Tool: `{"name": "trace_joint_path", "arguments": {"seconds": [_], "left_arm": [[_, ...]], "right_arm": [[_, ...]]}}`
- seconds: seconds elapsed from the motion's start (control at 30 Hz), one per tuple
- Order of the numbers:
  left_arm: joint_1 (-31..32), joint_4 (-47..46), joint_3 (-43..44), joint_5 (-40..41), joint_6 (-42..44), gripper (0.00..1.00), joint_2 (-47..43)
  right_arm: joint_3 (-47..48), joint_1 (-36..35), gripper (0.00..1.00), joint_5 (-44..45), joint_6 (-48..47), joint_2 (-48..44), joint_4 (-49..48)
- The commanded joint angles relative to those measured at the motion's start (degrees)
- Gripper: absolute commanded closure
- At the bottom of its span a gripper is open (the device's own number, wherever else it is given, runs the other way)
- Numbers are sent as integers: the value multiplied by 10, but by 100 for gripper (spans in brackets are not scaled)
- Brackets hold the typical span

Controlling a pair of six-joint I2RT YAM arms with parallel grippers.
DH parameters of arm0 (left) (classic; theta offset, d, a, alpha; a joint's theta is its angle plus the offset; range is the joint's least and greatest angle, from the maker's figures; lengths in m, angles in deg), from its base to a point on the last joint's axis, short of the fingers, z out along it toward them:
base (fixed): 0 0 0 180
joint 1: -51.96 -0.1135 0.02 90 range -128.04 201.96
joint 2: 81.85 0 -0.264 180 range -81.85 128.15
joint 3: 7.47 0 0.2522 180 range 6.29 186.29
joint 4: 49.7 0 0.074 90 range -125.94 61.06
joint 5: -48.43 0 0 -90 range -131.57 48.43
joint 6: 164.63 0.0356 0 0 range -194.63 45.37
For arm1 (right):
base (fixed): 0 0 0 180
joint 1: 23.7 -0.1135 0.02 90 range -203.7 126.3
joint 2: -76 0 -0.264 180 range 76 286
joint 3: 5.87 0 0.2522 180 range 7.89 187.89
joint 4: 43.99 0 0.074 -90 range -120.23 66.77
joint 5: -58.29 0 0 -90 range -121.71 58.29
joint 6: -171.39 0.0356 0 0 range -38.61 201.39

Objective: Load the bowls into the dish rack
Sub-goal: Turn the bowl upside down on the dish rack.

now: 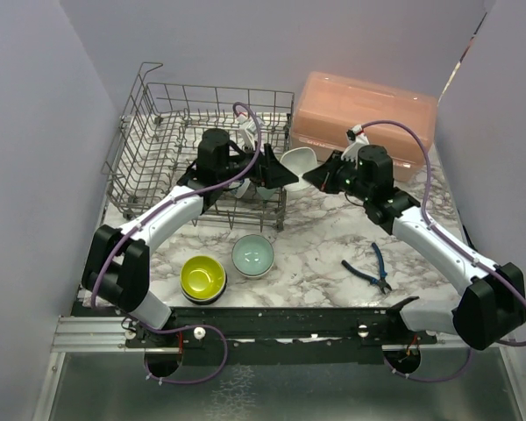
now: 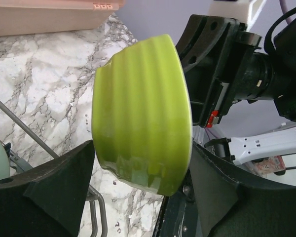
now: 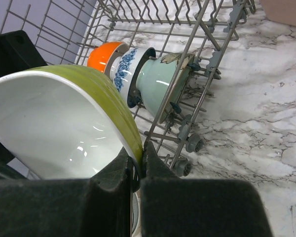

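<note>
A lime-green bowl [image 2: 143, 113] with a white inside [image 3: 54, 123] hangs tipped on its side between both grippers, just off the near right corner of the grey wire dish rack [image 1: 149, 132]. My right gripper [image 3: 136, 158] is shut on its rim. My left gripper [image 2: 142, 150] spans the bowl's body, with a finger against the foot and the other against the rim. In the rack's near row stand an orange bowl [image 3: 102, 55], a blue-patterned bowl [image 3: 126, 66] and a pale teal bowl [image 3: 158, 81]. On the table sit a lime-yellow bowl [image 1: 202, 277], stacked on a dark one, and a pale teal bowl [image 1: 252, 255].
A pink lidded box [image 1: 368, 118] stands at the back right, close behind the right gripper. Blue-handled pliers [image 1: 368, 267] lie on the marble tabletop [image 1: 316, 237] at the near right. Walls close in on both sides.
</note>
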State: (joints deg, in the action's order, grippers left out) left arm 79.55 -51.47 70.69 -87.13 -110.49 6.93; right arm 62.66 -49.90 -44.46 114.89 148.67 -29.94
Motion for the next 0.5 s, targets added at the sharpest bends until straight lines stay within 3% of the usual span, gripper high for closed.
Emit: {"name": "trace_joint_path", "arguments": {"seconds": [0.0,0.1,0.33,0.47], "left_arm": [[-2,4,9,17,24,24,-33],[-2,12,10,23,30,31,-33],[-2,18,16,17,30,63,-25],[-2,24,19,19,32,81,-24]], "right_arm": [[24,-3,100,2,14,9,21],[30,-3,100,6,17,11,27],[33,-2,100,-1,19,14,25],[31,-3,91,-10,14,14,20]]}}
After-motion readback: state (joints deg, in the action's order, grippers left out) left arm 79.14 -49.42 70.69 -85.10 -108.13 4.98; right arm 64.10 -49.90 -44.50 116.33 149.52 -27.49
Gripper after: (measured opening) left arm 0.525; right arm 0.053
